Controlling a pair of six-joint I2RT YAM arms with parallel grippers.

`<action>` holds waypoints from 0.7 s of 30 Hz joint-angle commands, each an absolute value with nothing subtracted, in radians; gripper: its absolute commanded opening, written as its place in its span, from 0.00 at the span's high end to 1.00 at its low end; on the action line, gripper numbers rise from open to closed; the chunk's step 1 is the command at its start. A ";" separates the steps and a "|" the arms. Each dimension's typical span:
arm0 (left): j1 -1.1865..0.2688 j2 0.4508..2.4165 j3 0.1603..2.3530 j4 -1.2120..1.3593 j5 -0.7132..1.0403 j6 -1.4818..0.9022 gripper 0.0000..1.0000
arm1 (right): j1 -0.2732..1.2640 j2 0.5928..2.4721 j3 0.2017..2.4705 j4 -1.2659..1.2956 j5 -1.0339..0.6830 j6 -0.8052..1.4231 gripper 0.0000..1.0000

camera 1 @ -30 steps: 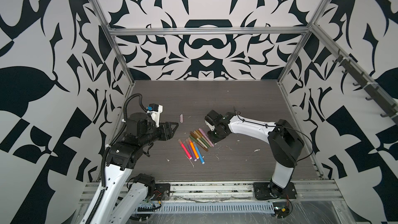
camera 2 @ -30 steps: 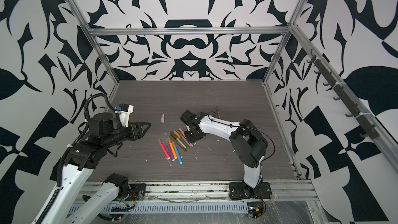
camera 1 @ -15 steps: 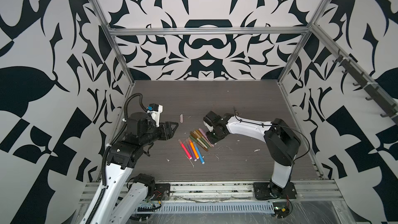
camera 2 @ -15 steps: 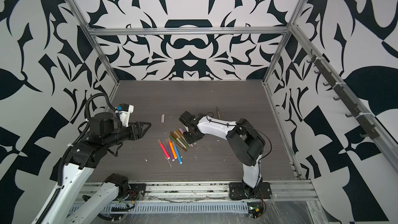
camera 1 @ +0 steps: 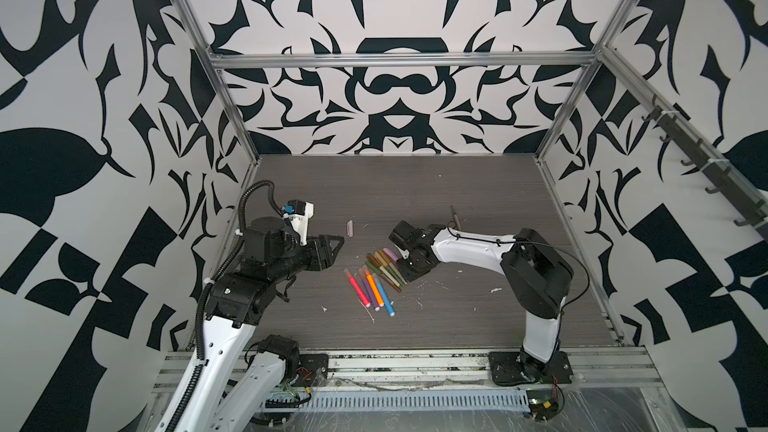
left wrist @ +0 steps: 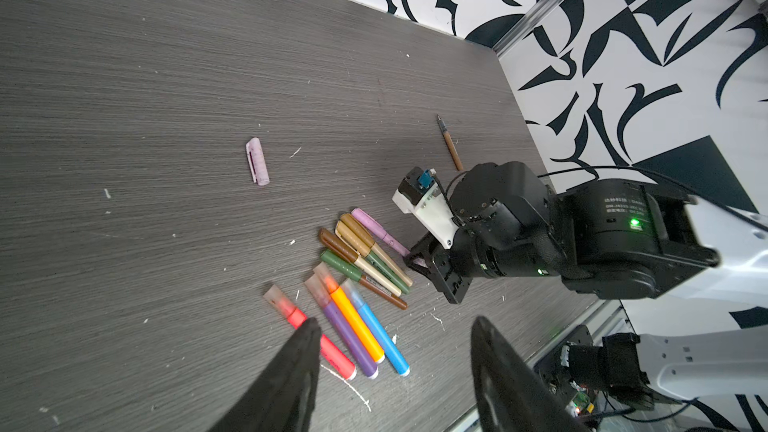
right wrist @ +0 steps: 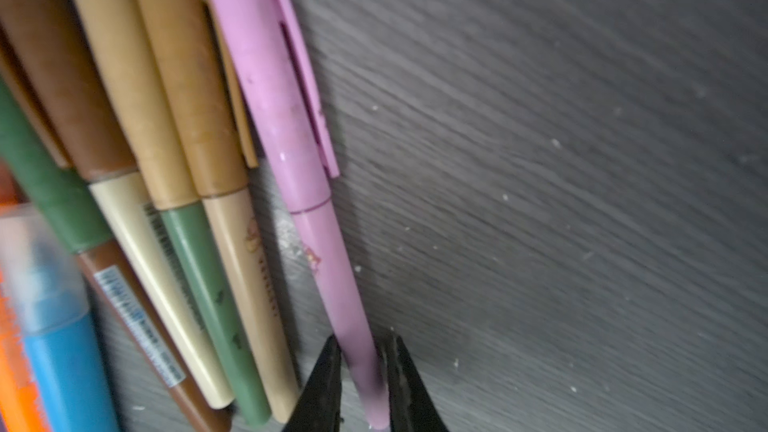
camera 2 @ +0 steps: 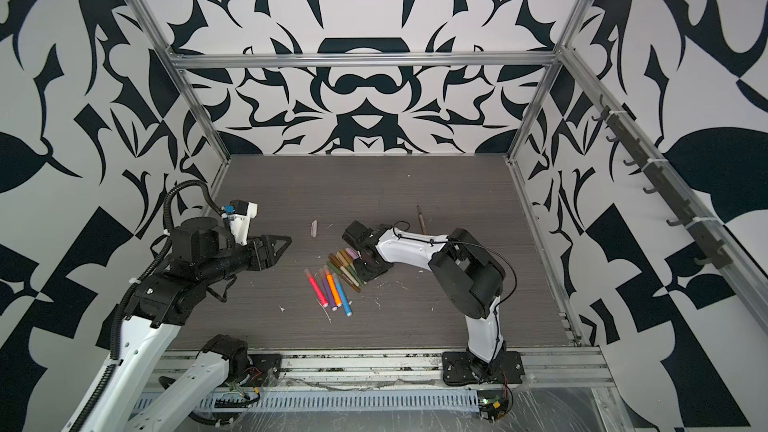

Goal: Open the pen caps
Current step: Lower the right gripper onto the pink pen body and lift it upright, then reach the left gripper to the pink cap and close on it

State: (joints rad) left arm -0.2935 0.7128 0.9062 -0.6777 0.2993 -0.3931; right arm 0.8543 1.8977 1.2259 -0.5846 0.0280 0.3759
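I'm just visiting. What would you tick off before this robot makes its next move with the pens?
1. Right gripper on pink pen: ok, jaws pinch its tail end.
2. Grip firm enough to lift: cannot tell.
3. Cap seated and reachable: ok, nothing covers it.
4. Left gripper ready: ok, open and empty.
5. Neighbours clear: cannot tell, tan pen lies close alongside.

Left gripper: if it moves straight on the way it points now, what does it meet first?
Probably the right gripper at the lilac pen; the left gripper hangs higher, so depth is unclear.
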 commanded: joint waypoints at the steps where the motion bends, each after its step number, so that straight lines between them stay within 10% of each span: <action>1: -0.290 0.710 0.890 -0.687 0.308 -0.395 0.39 | 0.856 1.876 1.187 -0.598 0.071 0.406 0.86; 4: -0.290 0.719 0.890 -0.687 0.317 -0.396 0.39 | 0.854 1.843 1.165 -0.595 0.045 0.407 1.00; 21: -0.291 0.837 0.859 -0.512 0.532 -0.612 0.37 | 0.609 1.352 1.156 -0.973 -0.224 0.294 1.00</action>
State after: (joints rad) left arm -0.2935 0.8154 0.8768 -0.5922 0.4683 -0.5213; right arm 0.6033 1.3926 1.1732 -0.8700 -0.1562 0.3099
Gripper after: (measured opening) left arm 0.629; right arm 0.108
